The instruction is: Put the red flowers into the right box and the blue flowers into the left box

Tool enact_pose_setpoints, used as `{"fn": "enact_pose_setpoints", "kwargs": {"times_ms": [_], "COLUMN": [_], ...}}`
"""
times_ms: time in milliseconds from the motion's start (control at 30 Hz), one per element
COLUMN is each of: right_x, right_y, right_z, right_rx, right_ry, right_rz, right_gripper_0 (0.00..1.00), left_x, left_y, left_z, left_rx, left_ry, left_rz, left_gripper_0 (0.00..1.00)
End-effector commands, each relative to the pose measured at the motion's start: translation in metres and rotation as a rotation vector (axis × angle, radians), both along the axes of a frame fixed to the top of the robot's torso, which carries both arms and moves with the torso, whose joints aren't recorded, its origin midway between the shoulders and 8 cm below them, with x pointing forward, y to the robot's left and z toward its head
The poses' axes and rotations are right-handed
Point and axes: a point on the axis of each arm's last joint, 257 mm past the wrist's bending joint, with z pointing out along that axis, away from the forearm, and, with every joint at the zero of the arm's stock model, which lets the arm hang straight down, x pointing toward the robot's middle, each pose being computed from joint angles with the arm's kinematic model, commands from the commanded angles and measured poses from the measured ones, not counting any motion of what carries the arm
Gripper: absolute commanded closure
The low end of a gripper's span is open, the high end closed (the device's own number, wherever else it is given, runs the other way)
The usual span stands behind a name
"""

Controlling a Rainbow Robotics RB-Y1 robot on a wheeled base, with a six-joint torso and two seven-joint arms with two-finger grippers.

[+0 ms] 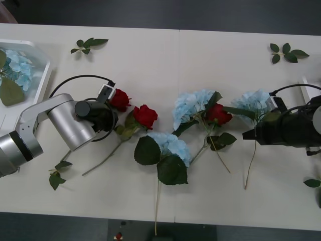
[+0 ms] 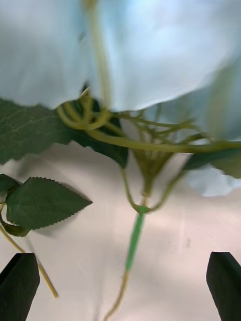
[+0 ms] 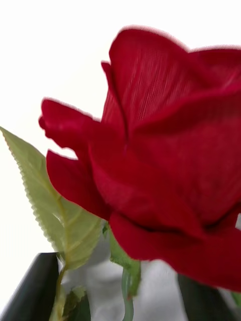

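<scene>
The left gripper (image 1: 111,116) sits at about 9 o'clock on the table (image 1: 150,60), down among the red flowers, with one rose (image 1: 120,99) just at its tip and a second rose (image 1: 145,116) close at its 3 o'clock. In the left wrist view that rose (image 3: 160,160) is right in front of the lens and a stem (image 3: 126,296) runs between the two black fingers (image 3: 32,288), which stand apart, not clamped. A third rose (image 1: 218,114) lies at centre-right between blue flowers (image 1: 190,106). The right gripper (image 1: 249,134) at 3 o'clock points at another blue flower (image 1: 253,102); its wrist view shows the blue flower (image 2: 165,55) and green stem (image 2: 134,241) ahead of wide-open fingers (image 2: 20,283). One more blue flower (image 1: 173,145) lies near 6 o'clock. The left box (image 1: 42,75) at 10 o'clock already holds a blue flower (image 1: 19,68). The right box (image 1: 308,85) peeks in at the 3 o'clock edge
</scene>
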Motion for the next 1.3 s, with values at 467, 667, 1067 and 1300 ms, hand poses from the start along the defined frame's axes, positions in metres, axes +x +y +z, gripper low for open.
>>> {"fn": "enact_pose_setpoints", "kwargs": {"times_ms": [467, 667, 1067, 1300], "right_x": [-0.017, -0.021, -0.028, -0.059], "right_y": [-0.056, -0.053, 0.007, 0.045], "right_z": [0.112, 0.141, 0.194, 0.221], "right_rx": [-0.016, -0.011, 0.097, 0.407], "right_ry": [-0.148, -0.263, -0.448, -0.351], "right_rz": [0.123, 0.266, 0.55, 0.598], "right_gripper_0": [0.0, 0.0, 0.0, 0.0], "left_x": [0.025, 0.032, -0.024, -0.037], "left_y": [0.005, 0.009, -0.068, -0.138], "left_z": [0.033, 0.094, 0.232, 0.289], "left_rx": [-0.052, -0.135, -0.582, -0.934], "left_ry": [-0.071, -0.135, -0.022, -0.026], "left_rz": [0.008, 0.006, 0.027, 0.048], "left_gripper_0": [1.0, 1.0, 1.0, 1.0]}}
